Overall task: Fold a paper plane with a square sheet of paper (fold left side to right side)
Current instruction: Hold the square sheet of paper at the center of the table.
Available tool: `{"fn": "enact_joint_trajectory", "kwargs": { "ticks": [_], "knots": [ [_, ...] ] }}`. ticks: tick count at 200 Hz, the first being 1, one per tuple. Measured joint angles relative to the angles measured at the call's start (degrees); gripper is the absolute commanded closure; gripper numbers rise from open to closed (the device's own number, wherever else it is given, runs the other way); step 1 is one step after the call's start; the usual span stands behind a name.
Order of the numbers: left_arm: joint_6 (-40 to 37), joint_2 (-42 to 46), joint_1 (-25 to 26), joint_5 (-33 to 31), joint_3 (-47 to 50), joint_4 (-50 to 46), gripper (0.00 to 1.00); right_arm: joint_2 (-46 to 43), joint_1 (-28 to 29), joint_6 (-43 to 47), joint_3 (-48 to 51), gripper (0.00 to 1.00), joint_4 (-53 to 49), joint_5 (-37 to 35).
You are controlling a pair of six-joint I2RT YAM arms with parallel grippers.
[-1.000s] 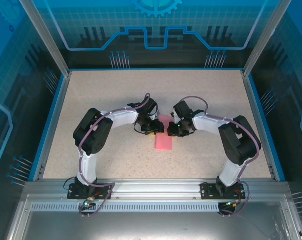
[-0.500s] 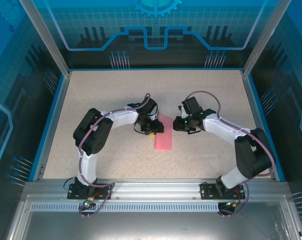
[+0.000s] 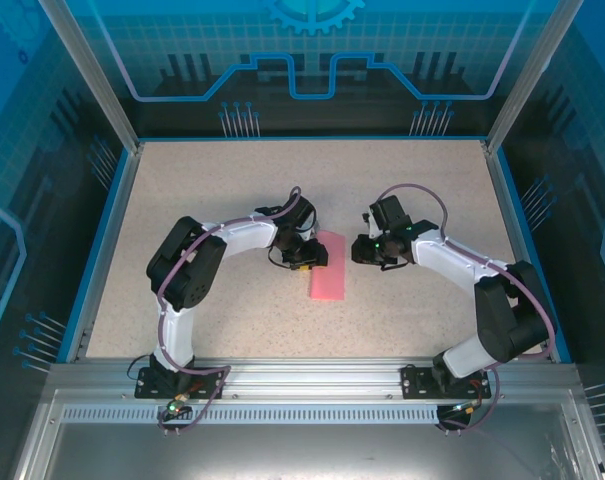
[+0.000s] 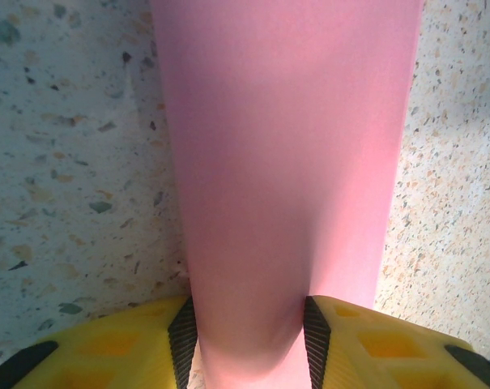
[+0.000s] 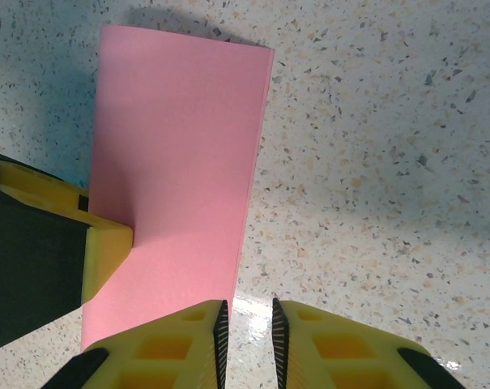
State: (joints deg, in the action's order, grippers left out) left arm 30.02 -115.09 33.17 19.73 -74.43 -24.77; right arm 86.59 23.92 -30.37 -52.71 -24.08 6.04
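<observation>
At mid-bench (image 3: pixel 212 190), between the two arms, the square sheet of paper (image 3: pixel 328 270) lies flat, already doubled over into a long pink rectangle. The long axis runs near to far with a slight tilt. There is no point or nose yet, so it faces no particular way. Both short ends are square-cut. In the right wrist view the long edge beside the right claw seems to show two layers, so I judge the free edges lie on that side and the crease opposite, though this is not certain. The left claw (image 4: pixel 249 344) is at the sheet's left side. It is partly closed with paper between its pads (image 4: pixel 182 336), and both pads touch the pink. This reads as a pinch on the sheet, which bows up a little there. The right claw (image 5: pixel 246 332) sits just off the sheet's right edge, not touching it. Its fingers are almost pressed together with a slit of bare bench between them, and it holds nothing. Handling judgement: the sheet is very light, thin and limp, stiffer along the crease than across it. It should slide easily on the speckled top, and it will crumple or tear if squeezed hard. It is best taken at an edge or corner, one side pinned while the other is lifted, since a flat sheet offers nothing to grasp from above.
</observation>
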Motion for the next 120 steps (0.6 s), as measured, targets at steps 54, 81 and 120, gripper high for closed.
{"fn": "enact_joint_trajectory", "kwargs": {
  "ticks": [54, 81, 120],
  "knots": [
    [0.0, 0.0, 0.0, 0.0, 0.0, 0.0, 0.57, 1.0, 0.0, -0.2, 0.2, 0.81, 2.0, 3.7],
    [0.0, -0.1, 0.0, 0.0, 0.0, 0.0, 0.57, 4.9, 0.2, -0.6, -0.2, 0.82, 3.3, 5.6],
    [-0.1, -0.2, 0.0, 0.0, -0.1, -0.2, 0.57, 8.6, 0.9, -1.0, -1.4, 0.82, 4.2, 6.6]
  ]
}}
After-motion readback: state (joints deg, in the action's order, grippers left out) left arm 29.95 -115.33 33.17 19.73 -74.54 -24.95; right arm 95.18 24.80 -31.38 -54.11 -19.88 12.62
